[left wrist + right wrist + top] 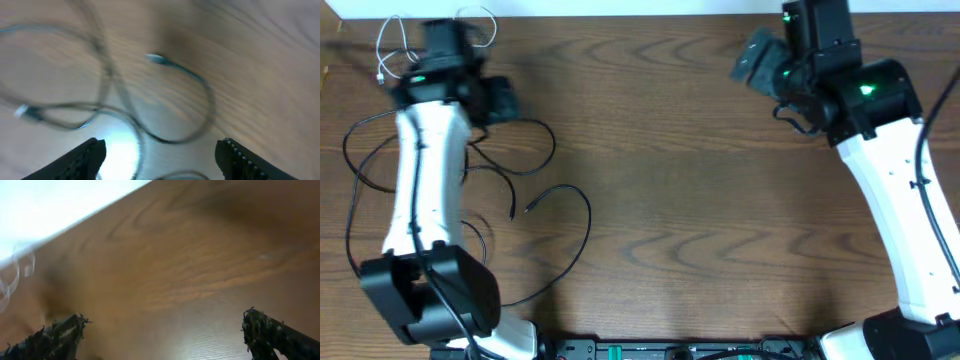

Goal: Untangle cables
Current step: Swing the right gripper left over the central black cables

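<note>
Looking down through the left wrist cam, the left gripper [161,150] is hanging wide open with nothing in it, and a blurry loop of thin cable [207,102] is lying on the wooden table [720,220] just below and ahead of its fingers [85,157], with a small plug [156,58] sitting a bit further ahead. From overhead that's looking like one of the black cables, with the white cable [381,55] curling out on both sides of that gripper, while the black cables [590,220] are sprawling in loose loops behind it. The right gripper [164,322] is also gaping open and empty, hovering over the table well apart from all of it. I'm guessing this stuff is going to be super light and floppy, sliding around and dragging its neighbours along when pulled. So I'm thinking a pinch just behind a plug, or on a free stretch of one strand away from any crossings, is going to work best.
</note>
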Controlling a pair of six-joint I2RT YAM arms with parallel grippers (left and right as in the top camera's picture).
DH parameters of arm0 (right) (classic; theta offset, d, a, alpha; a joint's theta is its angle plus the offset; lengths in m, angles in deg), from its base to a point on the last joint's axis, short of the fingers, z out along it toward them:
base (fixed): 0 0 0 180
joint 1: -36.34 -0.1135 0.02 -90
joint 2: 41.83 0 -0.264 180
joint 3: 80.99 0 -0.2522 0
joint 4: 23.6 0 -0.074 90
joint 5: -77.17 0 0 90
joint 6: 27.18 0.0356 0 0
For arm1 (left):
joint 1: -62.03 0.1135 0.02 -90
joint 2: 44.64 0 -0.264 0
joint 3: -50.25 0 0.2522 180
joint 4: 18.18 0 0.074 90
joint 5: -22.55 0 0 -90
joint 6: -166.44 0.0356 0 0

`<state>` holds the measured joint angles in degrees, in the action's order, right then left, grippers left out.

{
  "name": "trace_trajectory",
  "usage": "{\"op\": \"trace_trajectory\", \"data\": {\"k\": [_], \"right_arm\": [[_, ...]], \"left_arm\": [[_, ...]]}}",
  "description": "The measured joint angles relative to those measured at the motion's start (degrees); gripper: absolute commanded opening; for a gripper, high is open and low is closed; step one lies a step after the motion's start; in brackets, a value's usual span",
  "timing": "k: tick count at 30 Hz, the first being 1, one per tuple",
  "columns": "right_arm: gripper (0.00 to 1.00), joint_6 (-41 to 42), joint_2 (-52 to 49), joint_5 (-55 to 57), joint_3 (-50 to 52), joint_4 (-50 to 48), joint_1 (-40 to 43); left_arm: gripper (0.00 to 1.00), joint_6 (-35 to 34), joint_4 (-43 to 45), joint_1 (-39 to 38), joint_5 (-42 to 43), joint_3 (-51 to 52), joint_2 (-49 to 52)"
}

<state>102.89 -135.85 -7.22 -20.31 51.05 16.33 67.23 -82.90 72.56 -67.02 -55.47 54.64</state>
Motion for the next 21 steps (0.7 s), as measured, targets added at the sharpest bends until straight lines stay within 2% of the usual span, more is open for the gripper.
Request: {"op": "trace_trajectory", "data": {"k": [6,8,12,16,19,21], "right_arm": [[0.99,-21.8,-5.5,-13.8,0.0,-6.5,-4.1],[0.99,-26.4,-8.0,-15.3,0.0,-10.2,-6.5],[0.99,-30.8,-12.8,-18.6,0.3,-19.4,-10.6],[0.99,-33.2,-14.8,-22.1,0.5,-26.8,-12.6],[0.99,-34.2,-17.3,-23.3,-3.2,-24.1,-13.9],[0.99,-35.5,-20.8,-24.1,-9.2,-19.8,-14.5]], "left_arm": [[0.77,-11.3,-1.8,13.4,-1.4,0.0,0.0],[0.77,-15.3,-3.8,17.0,-1.6,0.0,0.0],[0.78,-21.3,-8.0,23.3,-2.0,0.0,0.0],[0.78,-23.7,-10.7,27.5,-2.1,0.0,0.0],[0.80,-24.3,-11.9,28.8,-2.1,0.0,0.0],[0.88,-24.7,-12.0,29.0,-2.1,0.0,0.0]]}}
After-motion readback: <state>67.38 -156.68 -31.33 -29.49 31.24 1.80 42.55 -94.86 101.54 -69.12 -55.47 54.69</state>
